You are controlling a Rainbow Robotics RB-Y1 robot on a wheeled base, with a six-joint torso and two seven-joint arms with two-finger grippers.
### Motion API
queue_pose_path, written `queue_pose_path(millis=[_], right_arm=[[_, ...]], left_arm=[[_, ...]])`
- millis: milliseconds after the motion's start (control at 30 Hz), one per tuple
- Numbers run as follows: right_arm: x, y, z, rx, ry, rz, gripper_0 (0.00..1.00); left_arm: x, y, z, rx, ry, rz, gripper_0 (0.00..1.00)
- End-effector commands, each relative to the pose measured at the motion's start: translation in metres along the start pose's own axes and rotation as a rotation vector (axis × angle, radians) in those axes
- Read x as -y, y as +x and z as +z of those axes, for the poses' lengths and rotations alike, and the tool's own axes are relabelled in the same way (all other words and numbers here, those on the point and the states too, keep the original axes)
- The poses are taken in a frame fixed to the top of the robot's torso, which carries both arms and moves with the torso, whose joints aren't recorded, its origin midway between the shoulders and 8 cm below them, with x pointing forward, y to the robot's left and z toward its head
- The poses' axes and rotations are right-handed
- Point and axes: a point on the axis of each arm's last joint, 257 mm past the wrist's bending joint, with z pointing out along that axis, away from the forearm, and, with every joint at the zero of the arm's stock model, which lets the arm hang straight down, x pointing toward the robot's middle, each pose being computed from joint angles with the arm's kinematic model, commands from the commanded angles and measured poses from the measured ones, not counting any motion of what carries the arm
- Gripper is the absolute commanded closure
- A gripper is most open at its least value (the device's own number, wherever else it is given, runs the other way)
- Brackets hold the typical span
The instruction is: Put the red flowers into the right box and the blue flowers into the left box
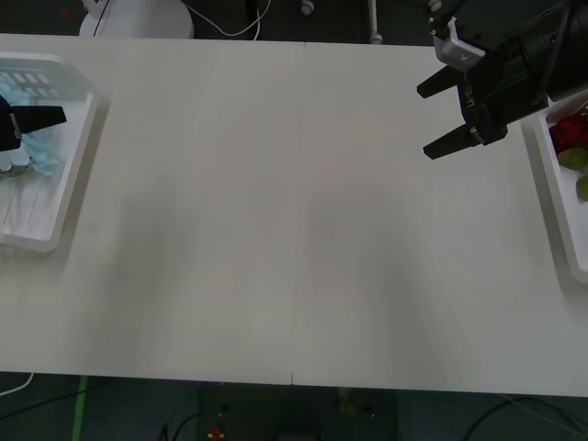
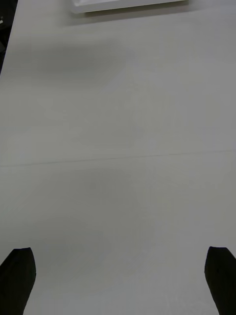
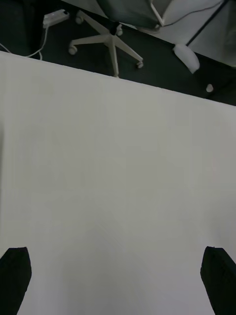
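bare table (image 1: pixel 303 230) spans mid-frame. right gripper (image 1: pixel 450 115), jaws apart, upper right beside right box (image 1: pixel 558 175) holding red flowers (image 1: pixel 570 133). left gripper (image 1: pixel 32 119), apart, over left box (image 1: pixel 69 175) with blue flowers (image 1: pixel 37 156). sorting looks finished; next, retreat.

No legible text, brand or number found on any surface. The right gripper (image 1: pixel 437 118), over the table's far right, carries a small pale marking on its body, possibly lettering, too small to read.

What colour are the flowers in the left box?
Pale blue flowers in the left box, best in the front view.
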Motion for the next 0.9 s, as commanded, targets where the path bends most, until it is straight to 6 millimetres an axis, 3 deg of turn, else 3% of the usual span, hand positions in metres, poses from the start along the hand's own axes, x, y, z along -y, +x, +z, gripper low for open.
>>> queue_pose_path(millis=[33, 367, 633, 733, 900], right_arm=[[0.000, 0.002, -0.008, -0.015, 0.009, 0.003, 0.01], [0.000, 0.002, -0.008, -0.015, 0.009, 0.003, 0.01], [0.000, 0.002, -0.008, -0.015, 0.009, 0.003, 0.01], [0.000, 0.002, -0.008, -0.015, 0.009, 0.003, 0.01], [0.000, 0.002, -0.008, -0.015, 0.009, 0.003, 0.01]], left_arm=[[0.053, 0.017, 0.009, -0.056, 0.138, 0.245, 0.00], [0.162, 0.043, 0.064, -0.063, 0.381, 0.434, 0.00], [0.222, 0.050, 0.096, -0.014, 0.446, 0.521, 0.00], [0.233, 0.054, 0.101, -0.013, 0.459, 0.546, 0.00], [0.233, 0.054, 0.101, -0.013, 0.444, 0.597, 0.00]])
